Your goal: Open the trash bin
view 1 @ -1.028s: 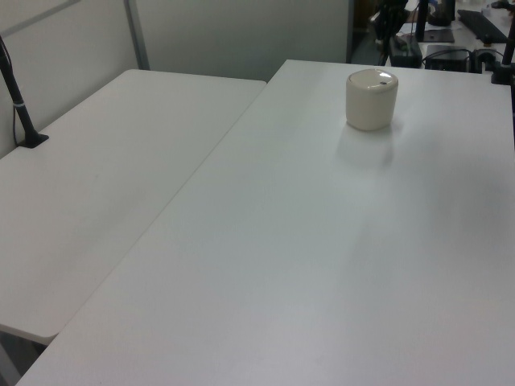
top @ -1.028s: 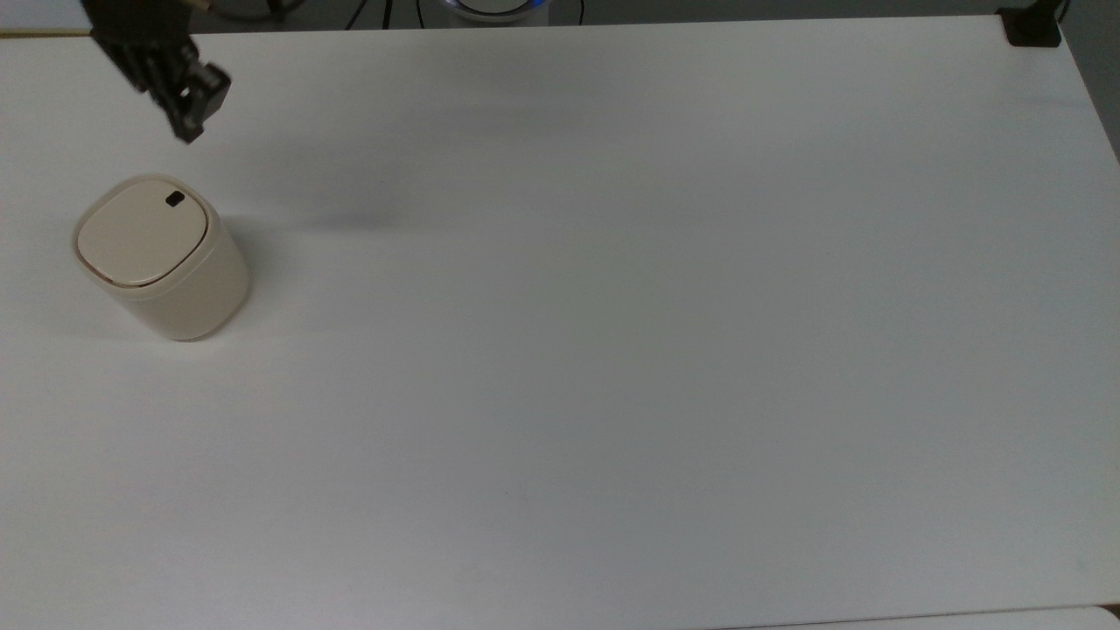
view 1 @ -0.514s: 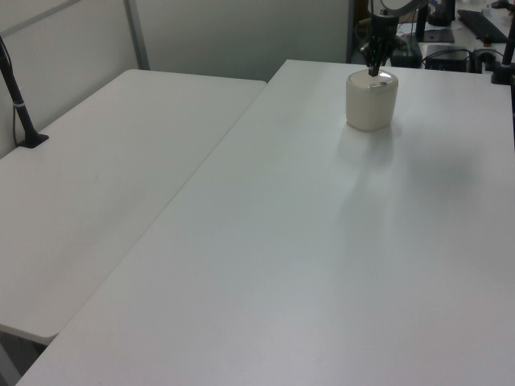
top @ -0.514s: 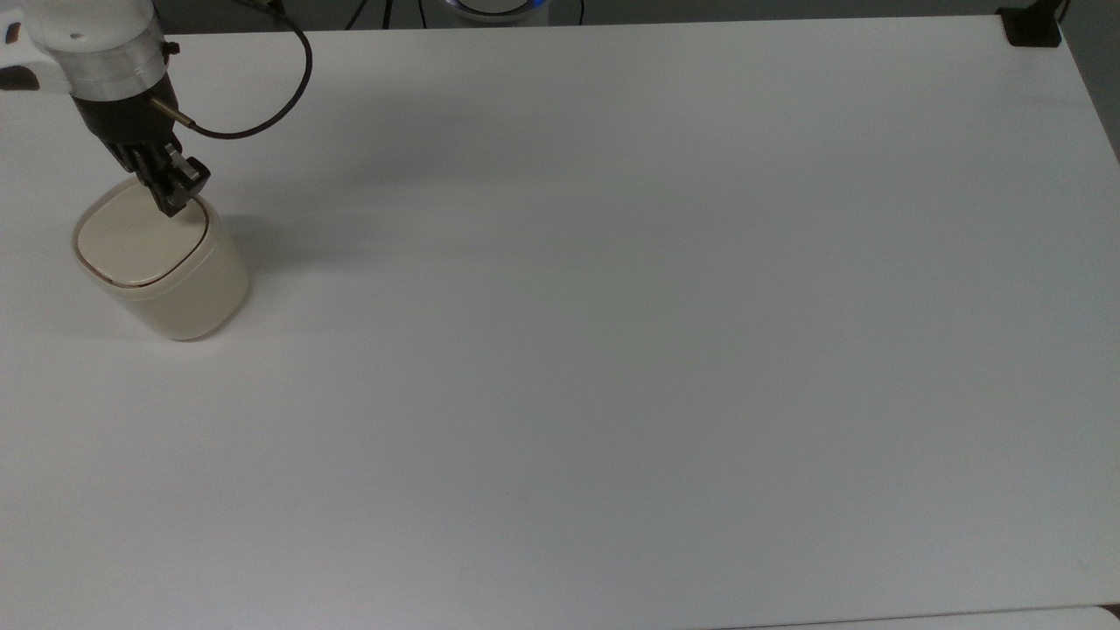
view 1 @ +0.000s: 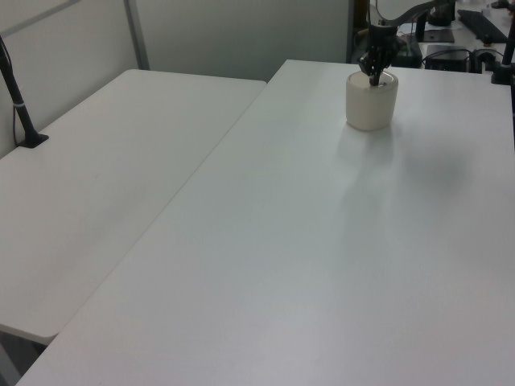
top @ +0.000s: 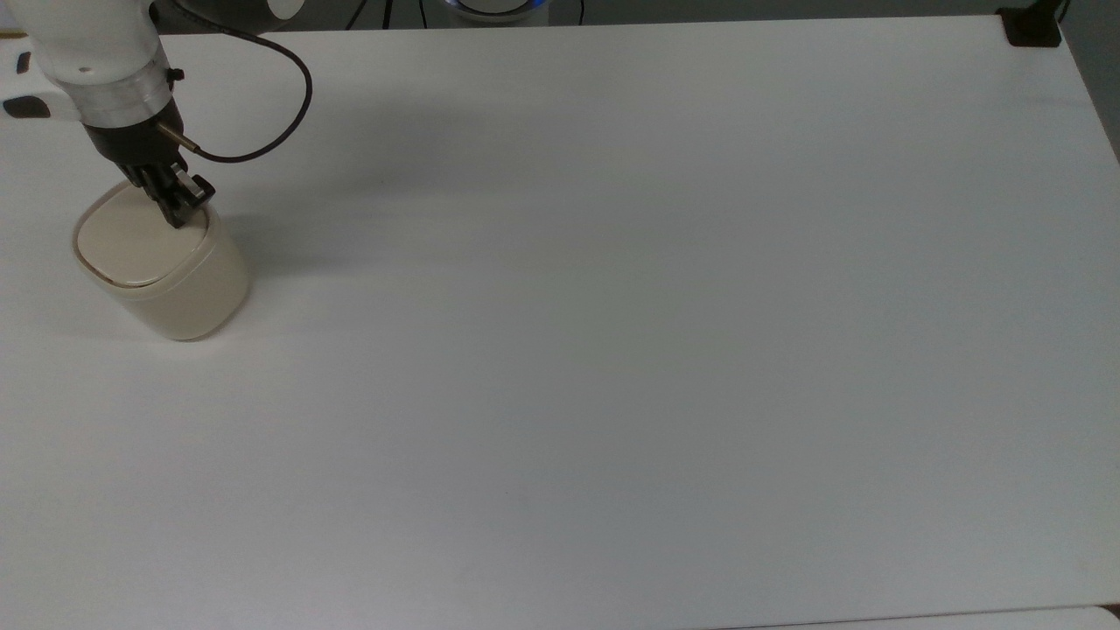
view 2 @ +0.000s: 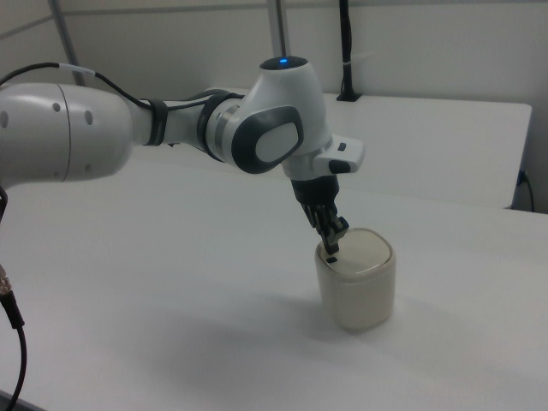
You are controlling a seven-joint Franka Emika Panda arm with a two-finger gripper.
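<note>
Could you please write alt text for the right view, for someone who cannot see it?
A white robot arm reaches down so its black gripper meets the rim of a closed cream trash bin, at its small black button. The bin stands on a white table.

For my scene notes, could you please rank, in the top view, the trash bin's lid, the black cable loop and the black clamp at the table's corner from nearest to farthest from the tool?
1. The flat cream-beige plastic lid of the trash bin, directly beneath the tool.
2. The thin black cable loop, toward the top view's right of the tool.
3. The small black clamp, at the table's far corner on the top view's upper right.
</note>
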